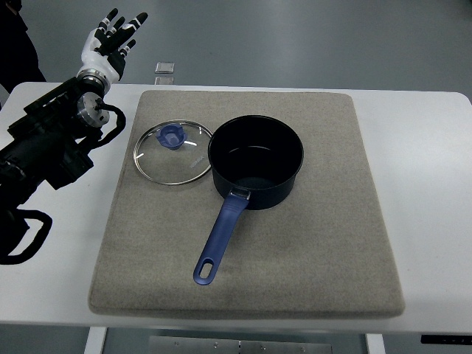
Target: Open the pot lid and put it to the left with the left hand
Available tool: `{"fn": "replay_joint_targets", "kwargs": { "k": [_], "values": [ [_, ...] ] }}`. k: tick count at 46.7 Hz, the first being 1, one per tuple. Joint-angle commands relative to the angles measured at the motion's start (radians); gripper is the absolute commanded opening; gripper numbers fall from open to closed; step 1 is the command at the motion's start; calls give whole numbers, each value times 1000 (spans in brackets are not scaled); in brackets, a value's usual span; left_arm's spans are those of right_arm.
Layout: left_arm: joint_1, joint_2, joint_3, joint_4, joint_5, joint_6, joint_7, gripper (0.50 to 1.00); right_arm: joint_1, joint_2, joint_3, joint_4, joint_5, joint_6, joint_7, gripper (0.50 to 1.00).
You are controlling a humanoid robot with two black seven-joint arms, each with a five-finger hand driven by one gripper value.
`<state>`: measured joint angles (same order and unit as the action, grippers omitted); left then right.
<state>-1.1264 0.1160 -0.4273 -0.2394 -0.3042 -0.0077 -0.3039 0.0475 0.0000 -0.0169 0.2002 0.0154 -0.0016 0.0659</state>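
Looking steeply down, the top view shows a white table (428, 184) covered for the most part by a grey felt mat (324, 243); on the mat stands a dark blue saucepan (256, 160), uncovered, its blue handle (221, 237) running toward the near edge and ending in a hanging slot; the glass lid (173, 152) lies flat on the mat just to the left of the pot, its rim touching or nearly touching the pot's wall, its blue knob (171, 136) facing up. The left hand (110, 43) is raised beyond the table's far left corner, well apart from the lid, its fingers (127, 29) spread and holding nothing; its black arm (51, 144) comes in from the left edge over the bare table; a small pale square object (165, 67) lies on the floor beyond the far edge.
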Motion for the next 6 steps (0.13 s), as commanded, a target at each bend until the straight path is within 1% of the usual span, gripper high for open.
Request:
{"fn": "replay_joint_targets", "kwargs": {
  "k": [1,6],
  "values": [
    [-3,-1,1,0,0,0,0,990,8,0,8,1,0,2,0,917],
    [-3,-1,1,0,0,0,-1,990,9,0,-1,4,-3,5,-5,917]
  ]
}}
